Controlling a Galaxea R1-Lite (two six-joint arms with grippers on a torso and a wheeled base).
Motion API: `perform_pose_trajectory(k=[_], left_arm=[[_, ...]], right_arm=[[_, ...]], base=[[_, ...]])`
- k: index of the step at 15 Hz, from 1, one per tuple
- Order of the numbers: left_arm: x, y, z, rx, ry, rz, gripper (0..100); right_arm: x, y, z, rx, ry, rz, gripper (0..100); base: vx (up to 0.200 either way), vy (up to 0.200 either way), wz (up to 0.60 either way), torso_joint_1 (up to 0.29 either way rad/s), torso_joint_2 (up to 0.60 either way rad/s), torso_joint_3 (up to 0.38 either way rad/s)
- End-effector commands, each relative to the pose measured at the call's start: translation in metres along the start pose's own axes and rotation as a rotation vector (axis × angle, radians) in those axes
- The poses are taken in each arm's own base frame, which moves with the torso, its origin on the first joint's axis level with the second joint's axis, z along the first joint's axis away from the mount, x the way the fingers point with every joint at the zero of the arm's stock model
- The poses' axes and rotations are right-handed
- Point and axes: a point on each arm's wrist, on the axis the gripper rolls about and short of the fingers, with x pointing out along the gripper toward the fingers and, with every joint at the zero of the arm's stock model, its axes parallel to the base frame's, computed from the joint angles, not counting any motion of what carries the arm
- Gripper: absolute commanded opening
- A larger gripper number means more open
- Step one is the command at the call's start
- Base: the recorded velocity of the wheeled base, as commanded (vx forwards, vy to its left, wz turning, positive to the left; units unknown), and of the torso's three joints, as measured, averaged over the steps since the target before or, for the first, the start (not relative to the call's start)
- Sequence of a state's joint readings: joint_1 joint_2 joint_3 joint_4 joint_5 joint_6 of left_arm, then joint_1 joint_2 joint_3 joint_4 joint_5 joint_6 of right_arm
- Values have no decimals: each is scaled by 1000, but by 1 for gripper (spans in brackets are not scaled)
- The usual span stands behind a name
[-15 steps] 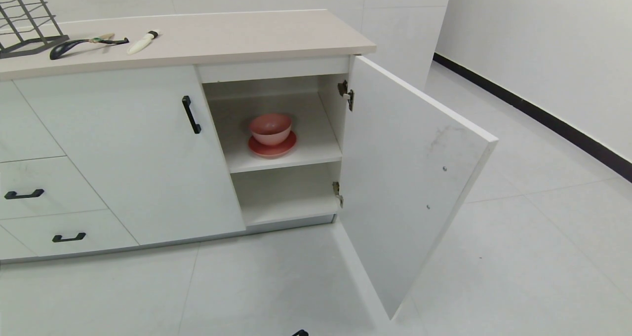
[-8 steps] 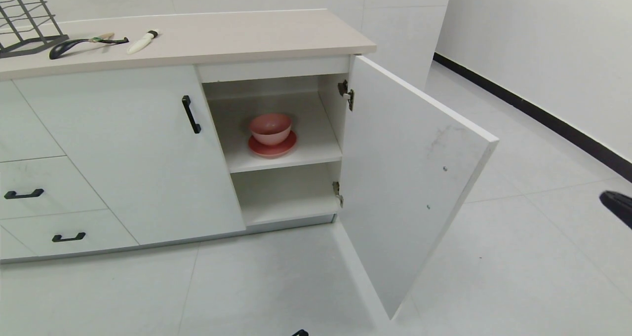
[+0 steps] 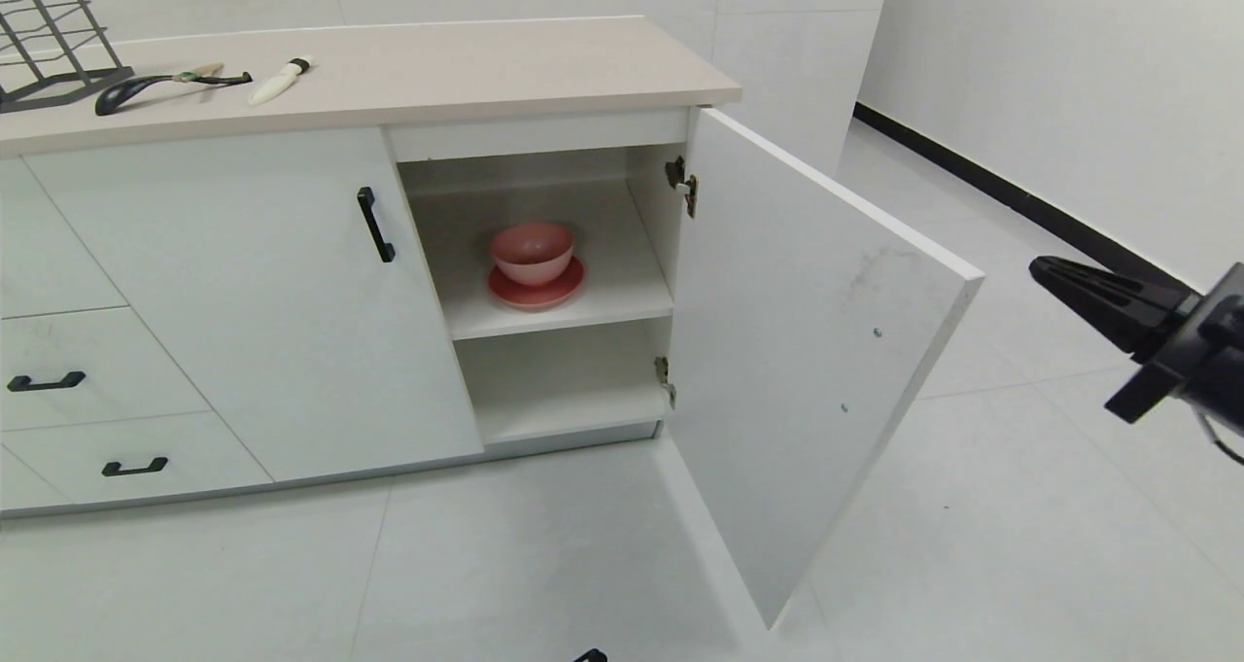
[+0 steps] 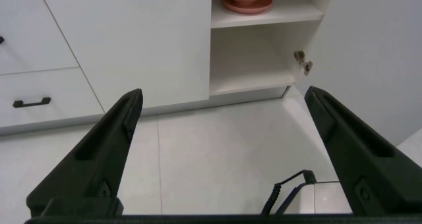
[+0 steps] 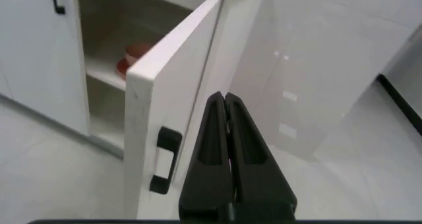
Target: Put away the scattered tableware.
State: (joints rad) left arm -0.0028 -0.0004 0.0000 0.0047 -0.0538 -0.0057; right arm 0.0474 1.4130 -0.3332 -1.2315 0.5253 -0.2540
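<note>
right gripper (image 3: 1036, 269), fingers pressed together and holding nothing, hangs in the air out past the free edge of the open door (image 3: 816, 351), on its outer side where the black handle (image 5: 165, 159) sits. that looks like a stance for pushing the door shut or catching the handle. left gripper (image 4: 224, 95) is spread wide and empty, low over the floor and facing the cupboard, probably parked out of the way.

counter (image 3: 437, 59) carries what is left of the scatter. wire rack (image 3: 49, 30) stands at its far left corner. just beside the rack, near the counter's front edge, lie a dark ladle (image 3: 146, 87) and what looks like a white knife (image 3: 280, 81), both flat and close together but apart.

inside the cupboard, on the upper shelf (image 3: 622, 302), a pink plate (image 3: 537, 288) sits about mid-shelf with a pink bowl (image 3: 532, 250) upright on it. they are stacked to save room, so i judge these two already stowed.

no brand, label or writing can be read on anything.
</note>
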Motion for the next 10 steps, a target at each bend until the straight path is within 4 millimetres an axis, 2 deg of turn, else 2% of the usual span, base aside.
perform_pose_trajectory(k=[1,4,7,10], left_arm=[[0,0,0,0,0,1,100],[0,0,0,0,0,0,100],[0,0,0,-2,0,1,100],[0,0,0,0,0,0,100]], right_arm=[[13,0,-38,41,98,48,0],[29,-1,-49,18,82,95,0],[45,-10,-51,3,63,91,0],[55,-6,-54,-18,55,123,0]], base=[[0,0,0,0,0,0],[0,0,0,0,0,0],[0,0,0,0,0,0],[0,0,0,0,0,0]])
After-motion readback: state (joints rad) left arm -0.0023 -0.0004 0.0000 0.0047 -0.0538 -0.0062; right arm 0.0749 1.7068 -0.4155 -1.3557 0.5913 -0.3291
